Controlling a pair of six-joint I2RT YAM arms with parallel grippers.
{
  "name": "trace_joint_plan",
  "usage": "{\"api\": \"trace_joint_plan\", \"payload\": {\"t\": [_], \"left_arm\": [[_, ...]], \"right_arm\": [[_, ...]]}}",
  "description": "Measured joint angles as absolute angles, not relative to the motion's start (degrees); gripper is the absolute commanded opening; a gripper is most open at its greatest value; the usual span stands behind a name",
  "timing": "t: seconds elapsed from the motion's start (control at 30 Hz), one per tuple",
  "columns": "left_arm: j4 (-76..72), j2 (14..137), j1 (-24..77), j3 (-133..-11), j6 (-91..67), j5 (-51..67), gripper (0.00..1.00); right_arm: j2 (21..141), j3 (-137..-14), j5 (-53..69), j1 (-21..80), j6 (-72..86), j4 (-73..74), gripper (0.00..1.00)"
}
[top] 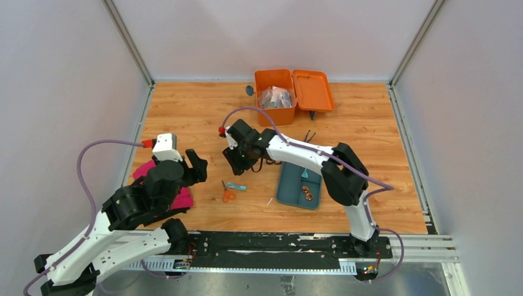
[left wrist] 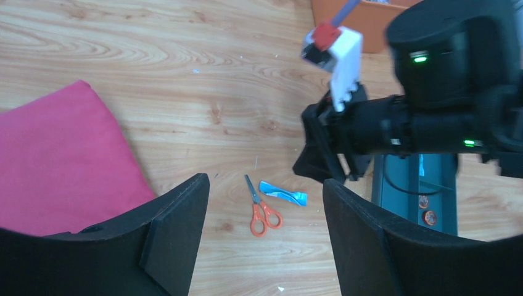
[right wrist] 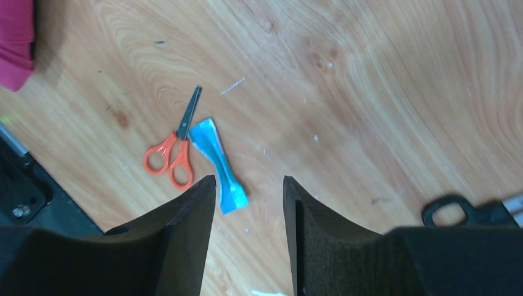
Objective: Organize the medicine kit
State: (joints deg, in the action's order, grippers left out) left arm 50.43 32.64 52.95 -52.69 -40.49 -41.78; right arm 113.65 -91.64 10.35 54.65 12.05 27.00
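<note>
Left gripper [left wrist: 265, 182] released, right gripper [right wrist: 249, 180] released near orange scissors [right wrist: 180, 140] and blue packet [right wrist: 218, 165], teal tray [top: 287, 185] beside.

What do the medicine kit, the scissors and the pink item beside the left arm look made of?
Medicine kit: likely moulded plastic, smooth orange, rounded corners. Scissors: dark metal-looking blades, glossy orange plastic handles. Pink item: probably fabric, matte, soft rounded edge.

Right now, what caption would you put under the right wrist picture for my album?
Open right tool hovers over scissors and a blue packet on the wooden table.
</note>
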Motion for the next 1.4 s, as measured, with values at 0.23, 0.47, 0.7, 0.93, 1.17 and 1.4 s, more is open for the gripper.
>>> {"api": "trace_joint_plan", "payload": {"t": [0.23,0.47,0.7,0.93,1.17,1.4], "left_arm": [[51.7,30.1,52.9,-54.6,-38.2,-42.2,0.73],[52.4,30.3,52.9,-54.6,-37.8,-42.3,0.74],[52.4,30.9,52.9,-54.6,-37.9,-42.2,0.74],[52.4,31.0,52.9,-54.4,-38.1,-42.2,0.74],[52.4,31.0,52.9,-54.1,-38.1,-42.2,0.74],[52.5,31.0,52.9,-53.5,-38.3,-42.2,0.74]], "right_arm": [[122.9,-97.8,12.6,55.3,8.4,29.2,0.52],[124.2,-98.2,14.5,56.9,6.2,30.6,0.49],[124.2,-97.8,15.6,57.6,5.5,31.0,0.47],[124.2,-97.0,15.9,57.7,4.9,31.3,0.45],[124.6,-97.0,15.8,57.8,4.8,31.3,0.4],[124.8,-96.8,15.8,57.8,4.9,31.2,0.34]]}}
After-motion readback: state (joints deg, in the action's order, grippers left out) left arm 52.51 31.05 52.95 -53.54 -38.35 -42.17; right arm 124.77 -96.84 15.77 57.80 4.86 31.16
